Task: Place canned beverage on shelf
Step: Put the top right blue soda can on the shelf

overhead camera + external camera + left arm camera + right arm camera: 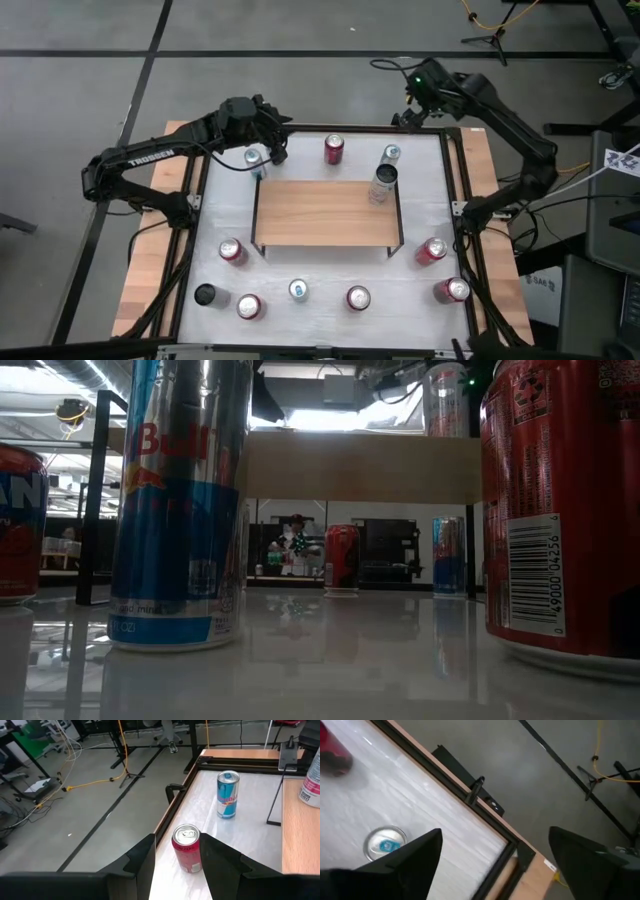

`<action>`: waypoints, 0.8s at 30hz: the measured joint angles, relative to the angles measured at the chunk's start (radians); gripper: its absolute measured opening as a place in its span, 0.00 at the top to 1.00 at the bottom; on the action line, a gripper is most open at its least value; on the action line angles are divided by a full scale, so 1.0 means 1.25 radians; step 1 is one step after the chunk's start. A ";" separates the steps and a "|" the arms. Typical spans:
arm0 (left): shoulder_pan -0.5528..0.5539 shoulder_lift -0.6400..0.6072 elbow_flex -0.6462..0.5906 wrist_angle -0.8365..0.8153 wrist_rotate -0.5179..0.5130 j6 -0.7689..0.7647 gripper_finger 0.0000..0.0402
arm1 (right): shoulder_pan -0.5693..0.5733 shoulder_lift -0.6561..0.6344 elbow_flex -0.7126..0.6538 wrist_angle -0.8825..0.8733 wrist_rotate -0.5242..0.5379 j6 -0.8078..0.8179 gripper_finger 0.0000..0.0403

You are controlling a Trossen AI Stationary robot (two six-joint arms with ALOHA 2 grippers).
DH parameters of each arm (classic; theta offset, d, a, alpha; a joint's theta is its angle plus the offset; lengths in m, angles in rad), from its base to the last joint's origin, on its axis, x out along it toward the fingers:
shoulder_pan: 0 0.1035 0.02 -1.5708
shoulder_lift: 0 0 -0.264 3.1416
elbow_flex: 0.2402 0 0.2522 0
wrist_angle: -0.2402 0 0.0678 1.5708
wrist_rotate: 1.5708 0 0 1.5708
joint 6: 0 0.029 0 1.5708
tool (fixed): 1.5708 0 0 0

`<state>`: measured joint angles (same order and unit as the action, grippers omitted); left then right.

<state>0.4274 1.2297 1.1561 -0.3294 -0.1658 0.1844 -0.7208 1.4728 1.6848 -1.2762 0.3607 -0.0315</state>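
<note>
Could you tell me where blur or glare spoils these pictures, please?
Right wrist view: the red can is smeared by blur. Low view: backlit, so the shelf reads dark, and the tabletop mirrors the cans. High view and left wrist view: evenly lit and sharp.

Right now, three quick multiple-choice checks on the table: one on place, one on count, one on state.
1. Where on the shelf does the can stand?
A. At the end nearest the right arm
B. Dead centre
C. At the end nearest the left arm

2. How many cans are on the shelf?
A. None
B. One
C. Three

3. How are the right fingers?
A. Shut on a can
B. Shut, empty
C. Open, empty

Key:
1 A: the high view shows the can at the right-arm end of the shelf.
2 B: nothing else stands on the board.
3 C: the right fingers stand wide apart with only floor and table edge between them.
</note>
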 joint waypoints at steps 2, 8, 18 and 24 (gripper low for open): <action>0.000 0.000 0.000 0.000 0.000 0.000 0.64 | -0.001 0.010 0.000 0.021 -0.063 -0.004 0.09; 0.000 0.000 0.000 0.000 -0.004 -0.001 0.64 | -0.075 0.043 0.000 0.039 -0.393 -0.115 0.09; 0.000 0.000 0.000 0.000 -0.004 -0.046 0.64 | -0.098 0.098 -0.001 -0.024 -0.431 -0.243 0.09; 0.000 0.000 0.000 0.000 -0.004 -0.057 0.64 | -0.099 0.097 -0.108 0.018 -0.478 -0.257 0.09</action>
<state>0.4274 1.2301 1.1561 -0.3297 -0.1703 0.1127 -0.8449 1.5944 1.5498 -1.2539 -0.2363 -0.3527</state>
